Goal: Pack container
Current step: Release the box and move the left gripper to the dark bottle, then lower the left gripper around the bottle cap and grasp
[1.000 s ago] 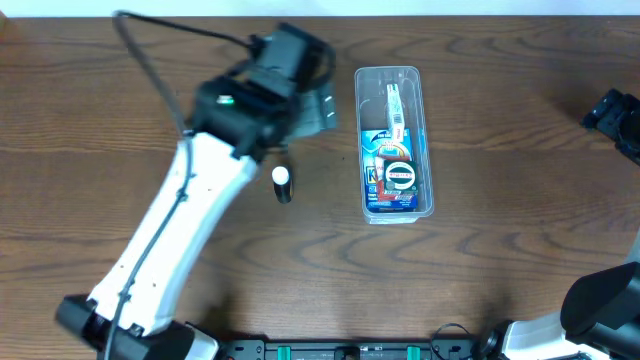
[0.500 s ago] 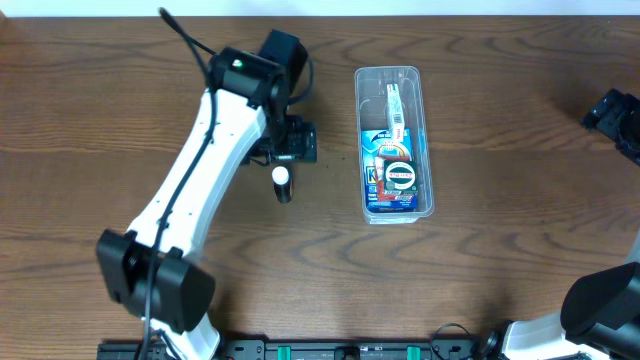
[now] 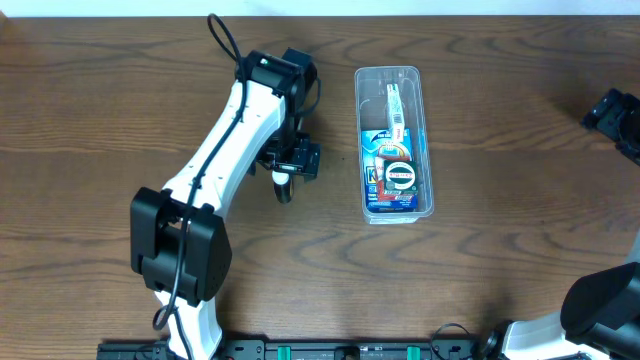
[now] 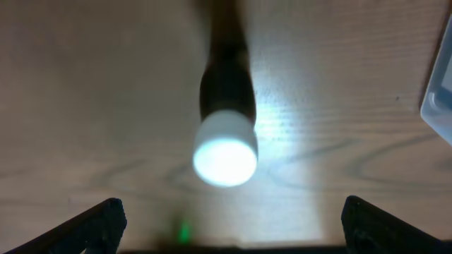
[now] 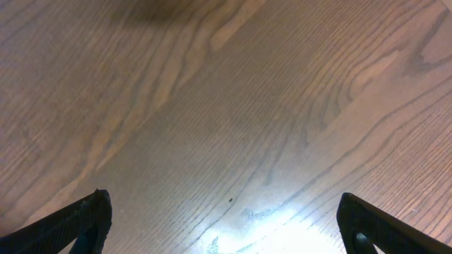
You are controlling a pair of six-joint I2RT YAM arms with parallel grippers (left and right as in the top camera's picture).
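The clear plastic container (image 3: pixel 394 140) lies on the wooden table right of centre, holding a blue packet, a round black-and-white item and a white stick. A small black tube with a white cap (image 3: pixel 283 183) stands upright on the table left of it. My left gripper (image 3: pixel 290 163) hovers just above the tube's cap end, open. In the left wrist view the tube (image 4: pixel 226 120) stands ahead of the open fingers (image 4: pixel 233 224), cap towards them, and the container's corner (image 4: pixel 439 106) shows at right. My right gripper (image 5: pixel 226 219) is open over bare wood.
The right arm's body (image 3: pixel 612 115) sits at the far right edge of the table. The left arm (image 3: pixel 215 170) stretches from the front edge up over the table's left half.
My left arm has swung right and come down from behind the tube until its gripper is right over the tube. The tube, the container and the right arm have not moved.
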